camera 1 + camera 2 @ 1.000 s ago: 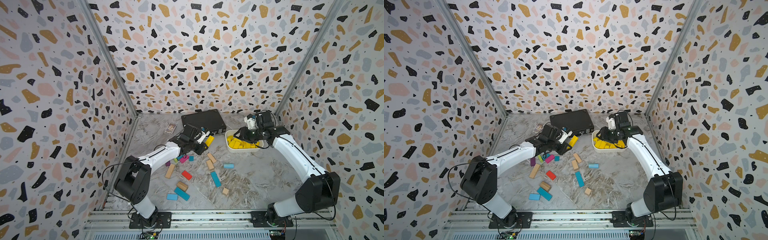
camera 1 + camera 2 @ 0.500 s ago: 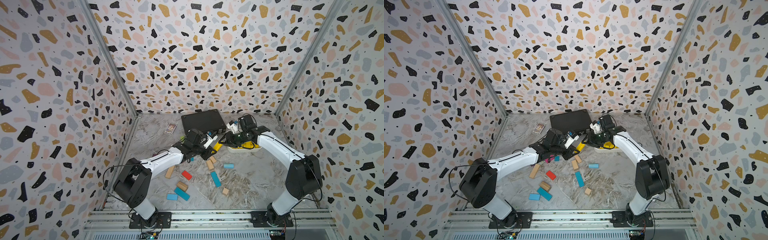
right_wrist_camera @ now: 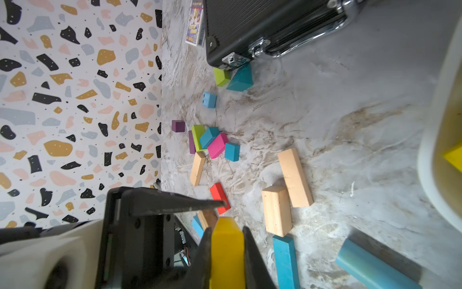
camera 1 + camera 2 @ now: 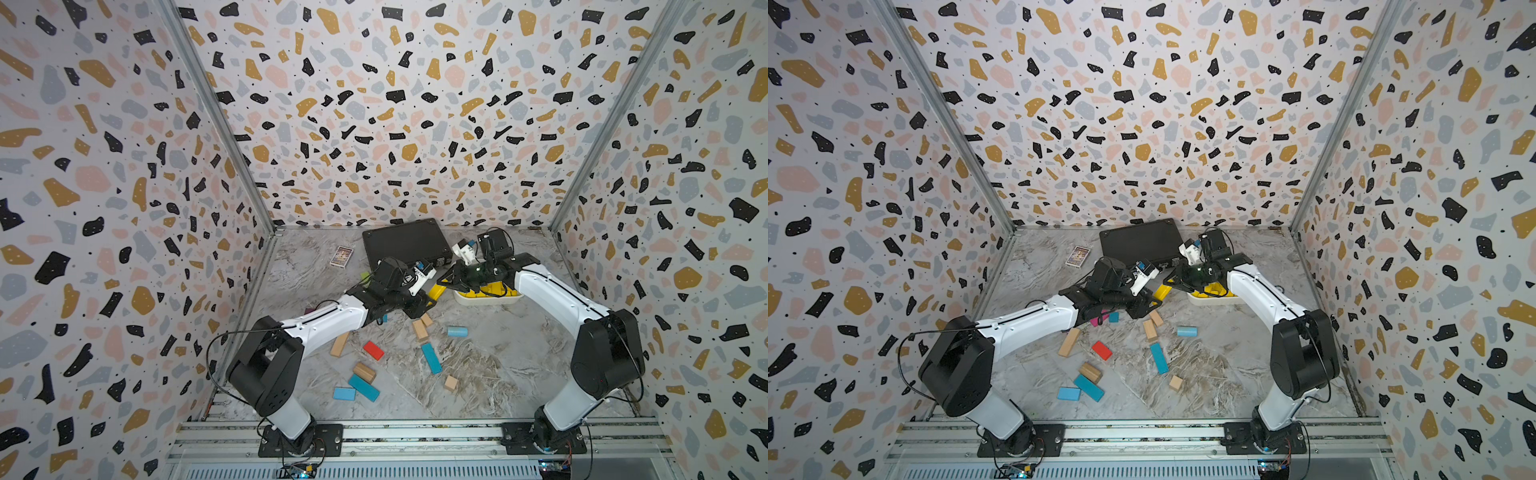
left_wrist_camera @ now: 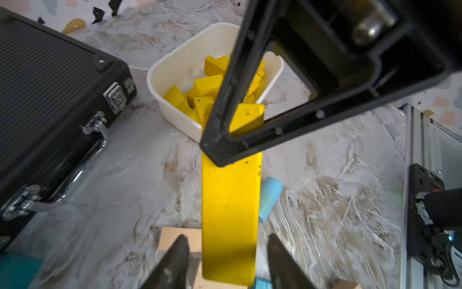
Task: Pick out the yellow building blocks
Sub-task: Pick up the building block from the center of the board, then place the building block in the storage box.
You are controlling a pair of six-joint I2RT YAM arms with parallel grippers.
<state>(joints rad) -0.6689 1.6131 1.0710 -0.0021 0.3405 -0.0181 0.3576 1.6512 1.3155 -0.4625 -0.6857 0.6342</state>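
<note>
Nearest the rail, at 6 o'clock on the marbled floor [image 4: 519,374], we see a pale blue block [image 4: 344,393] just beside a teal bar [image 4: 363,387], with a tan cube [image 4: 451,383] at 5 o'clock. Farther in lie a red block [image 4: 373,350], two tan blocks [image 4: 420,330] and a pale blue cylinder [image 4: 457,331]. A pink block [image 3: 217,149] sits in a small heap of coloured pieces at 9 o'clock, largely under the left arm in both top views.

At the centre the two arms meet over one long yellow bar [image 5: 230,200]. The left gripper [image 5: 227,240] stands spread, and its fingers [image 5: 175,260] are clear of the bar, with a gap showing on either side. The right gripper [image 3: 226,231] is pressed together on the bar's other end, pinching it between both fingers. The bar spans from one gripper to the other above the tan blocks.

Just beyond, at 1 o'clock, a white bin [image 5: 175,67] holds a loose heap of yellow blocks [image 5: 207,86].

At 12 o'clock, near the far wall, a black case [image 4: 405,241] lies flat and closed, with a card pack [image 4: 341,256] at 11 o'clock beside it.
</note>
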